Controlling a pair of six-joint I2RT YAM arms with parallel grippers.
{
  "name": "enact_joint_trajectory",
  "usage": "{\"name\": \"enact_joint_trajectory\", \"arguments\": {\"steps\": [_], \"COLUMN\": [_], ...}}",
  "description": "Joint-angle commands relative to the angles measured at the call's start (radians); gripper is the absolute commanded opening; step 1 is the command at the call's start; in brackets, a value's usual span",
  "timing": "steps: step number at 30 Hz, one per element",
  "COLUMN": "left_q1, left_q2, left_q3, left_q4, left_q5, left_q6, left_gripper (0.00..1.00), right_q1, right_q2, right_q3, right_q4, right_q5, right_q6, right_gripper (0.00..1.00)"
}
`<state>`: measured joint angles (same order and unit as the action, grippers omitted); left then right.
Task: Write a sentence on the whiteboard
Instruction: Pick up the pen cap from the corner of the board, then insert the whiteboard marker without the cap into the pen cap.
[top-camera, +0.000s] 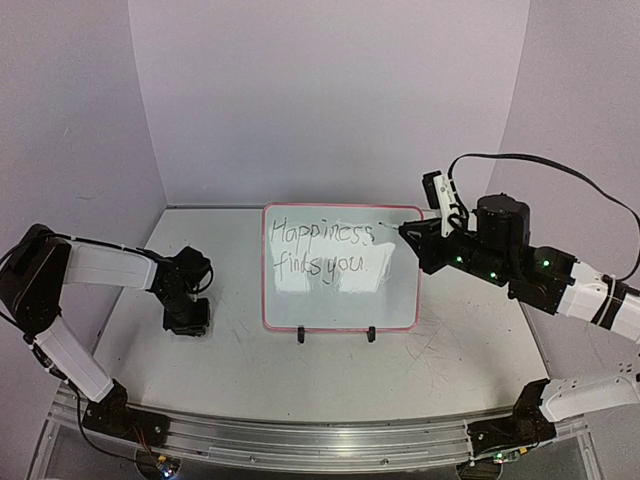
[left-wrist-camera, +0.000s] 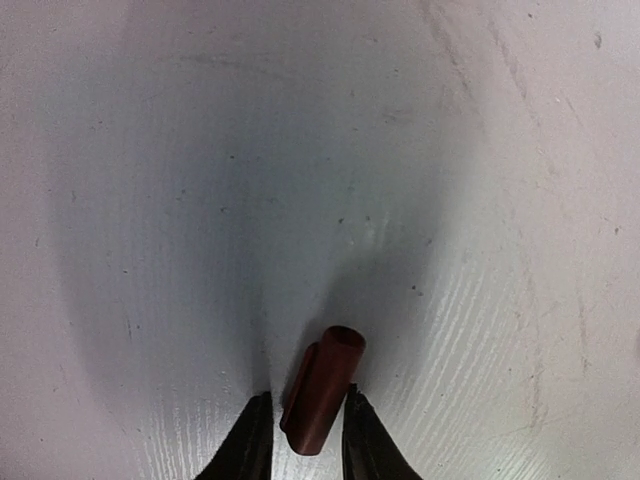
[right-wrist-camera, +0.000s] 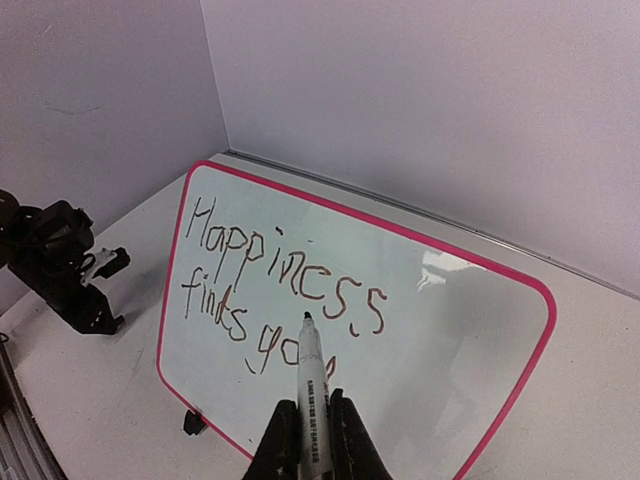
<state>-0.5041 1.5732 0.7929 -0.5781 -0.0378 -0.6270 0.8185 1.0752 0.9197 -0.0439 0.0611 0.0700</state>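
Whiteboard stands propped on the counter, centre rear, leaning back on two black clip feet. Pink-red frame, glossy face.

The sentence sits on the board's upper left in two lines: "Happiness" above "finds you." From the right wrist view, the sentence is partly covered at the end of the second line by the marker.

Right tool is at the board's right edge, clamped on a marker. Its fingers press both sides of the barrel. The marker's tip points at the whiteboard, near the end of the writing. Cannot tell if the tip touches the surface.

Left tool is well left of the board, pointing down at the counter. The wrist view shows a red-brown marker cap lying between its fingers. The right finger is against the cap and the left is just beside it. Cannot tell whether the cap is actually gripped.
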Motion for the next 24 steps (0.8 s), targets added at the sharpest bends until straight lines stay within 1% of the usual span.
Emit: {"name": "enact_joint_trajectory", "arguments": {"steps": [1,3,4,6,9,10,13,15,17,20,22,24], "left_q1": [-0.011,-0.016,-0.016,-0.017,-0.023,-0.03,-0.058,-0.109,-0.193,-0.331,-0.377,-0.408], "left_q2": [0.018,-0.015,-0.034,-0.089,-0.185,-0.223,-0.338,-0.398,-0.437,-0.465,-0.462,-0.442], "left_q3": [0.02,0.021,0.022,0.029,0.06,0.076,0.108,0.118,0.122,0.111,0.103,0.111], "left_q4": [0.07,0.07,0.069,0.069,0.074,0.077,0.147,0.248,0.36,0.516,0.581,0.614], "left_q5": [0.001,-0.008,-0.014,-0.023,-0.032,-0.04,-0.025,0.018,0.023,-0.035,-0.058,-0.084], "left_q6": [0.028,0.024,0.024,0.029,0.061,0.085,0.2,0.314,0.445,0.671,0.812,0.929], "left_gripper": [0.18,0.12,0.1,0.09,0.08,0.08,0.08,0.09,0.1,0.09,0.06,0.04], "right_q1": [-0.002,-0.002,-0.002,-0.004,-0.003,-0.003,-0.004,-0.003,-0.004,-0.003,-0.001,0.017], "right_q2": [-0.021,-0.023,-0.019,-0.005,0.022,0.022,0.022,0.06,0.108,0.174,0.22,0.267], "right_q3": [0.047,0.044,0.043,0.049,0.103,0.114,0.146,0.2,0.274,0.357,0.398,0.445], "right_q4": [0.008,0.007,0.005,-0.019,-0.098,-0.113,-0.114,-0.151,-0.204,-0.249,-0.257,-0.266], "right_q5": [0.066,0.114,0.163,0.248,0.309,0.284,0.069,-0.106,-0.22,-0.349,-0.444,-0.497], "right_q6": [-0.018,-0.033,-0.038,-0.053,-0.041,-0.04,-0.114,-0.13,-0.134,-0.084,-0.007,0.053], "right_gripper": [0.0,0.0,0.0,0.0,0.0,0.0,0.0,0.0,0.0,0.0,0.0,0.0]}}
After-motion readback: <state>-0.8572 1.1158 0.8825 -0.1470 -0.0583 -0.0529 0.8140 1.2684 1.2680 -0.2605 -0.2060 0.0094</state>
